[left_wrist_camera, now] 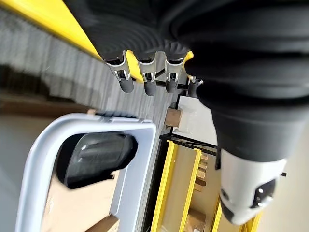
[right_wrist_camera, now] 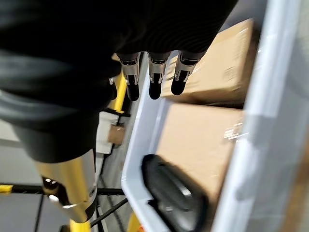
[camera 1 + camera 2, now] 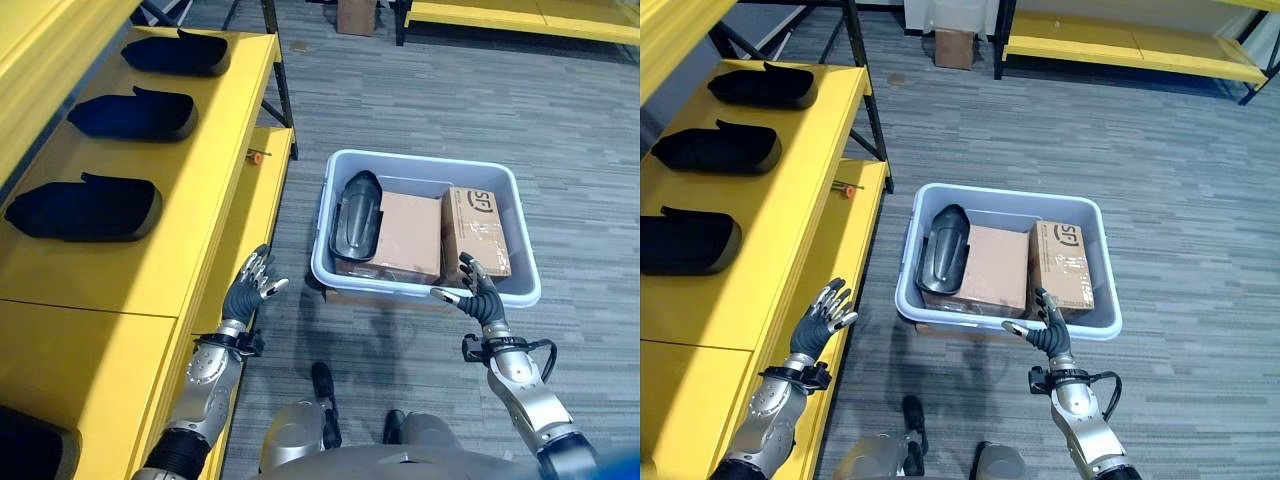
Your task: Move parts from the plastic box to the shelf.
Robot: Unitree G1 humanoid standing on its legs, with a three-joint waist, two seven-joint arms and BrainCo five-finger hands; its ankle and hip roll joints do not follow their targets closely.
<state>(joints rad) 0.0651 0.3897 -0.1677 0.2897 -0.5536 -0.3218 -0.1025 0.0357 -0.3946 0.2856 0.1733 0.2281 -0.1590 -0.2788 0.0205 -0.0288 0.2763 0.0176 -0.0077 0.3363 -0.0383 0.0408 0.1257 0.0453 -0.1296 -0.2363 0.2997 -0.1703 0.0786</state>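
A pale grey plastic box (image 3: 428,292) stands on a cardboard box ahead. One black curved part (image 3: 356,216) lies in its left side, beside two cardboard boxes (image 3: 410,236). Four like black parts (image 3: 85,208) rest in a row on the yellow shelf (image 3: 150,270) at the left. My left hand (image 3: 250,287) hovers open between the shelf edge and the box, holding nothing. My right hand (image 3: 478,295) is open just over the box's near rim, also empty. In the right wrist view the black part (image 2: 176,195) shows past the fingers (image 2: 154,82).
A lower yellow shelf level (image 3: 258,195) carries a small orange item (image 3: 257,157). Another yellow rack (image 3: 520,14) and a cardboard box (image 3: 355,15) stand at the far end of the grey carpet.
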